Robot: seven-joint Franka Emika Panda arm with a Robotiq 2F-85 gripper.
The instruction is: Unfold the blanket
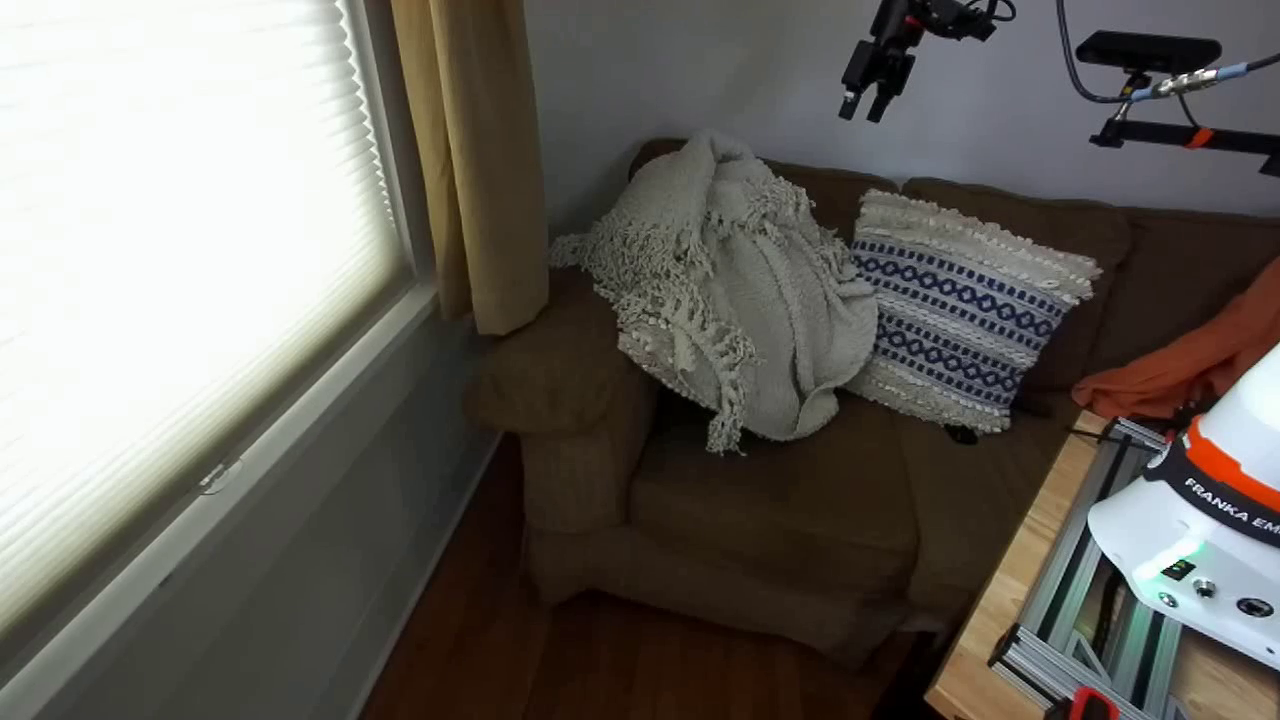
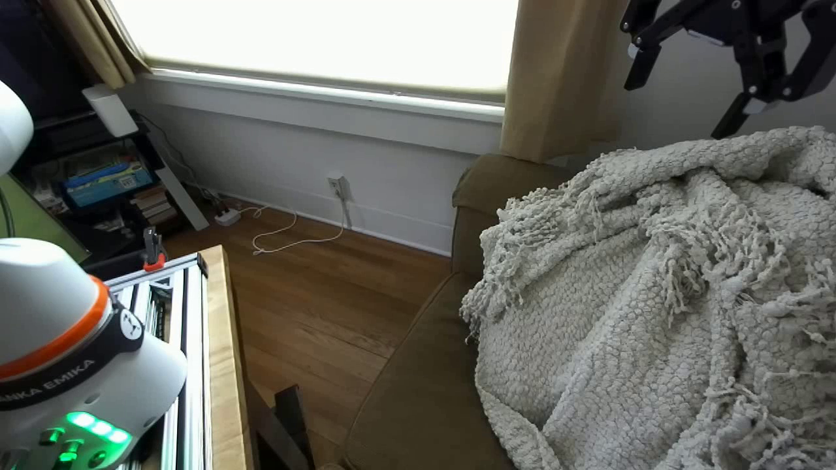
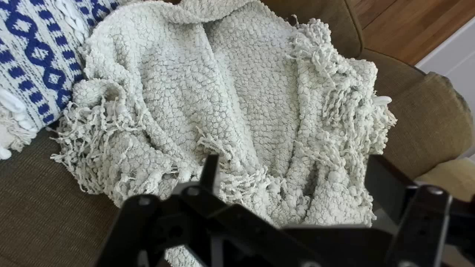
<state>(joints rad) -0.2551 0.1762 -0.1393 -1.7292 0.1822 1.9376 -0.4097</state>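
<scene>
The cream knitted blanket point(image 1: 790, 290) lies bunched over the corner of the brown couch, its top on the backrest, with fringe spilling over its folds and left side. It also shows large in an exterior view point(image 2: 607, 339) and in the wrist view point(image 3: 230, 85), where folds run across it. My gripper point(image 1: 862, 110) hangs in the air above the couch, apart from the blanket. In an exterior view the gripper point(image 2: 678, 108) has its fingers spread. In the wrist view the gripper point(image 3: 293, 159) is open, with nothing held between its wide-set fingers and the blanket beyond them.
A white pillow with blue patterns point(image 1: 955, 310) leans beside the blanket on the brown couch point(image 1: 770, 500). A tan curtain point(image 1: 490, 170) and window ledge border the couch arm. An orange cloth point(image 1: 1190, 350) lies near the robot's wooden table point(image 1: 975, 650). A camera bracket point(image 1: 1190, 135) juts in.
</scene>
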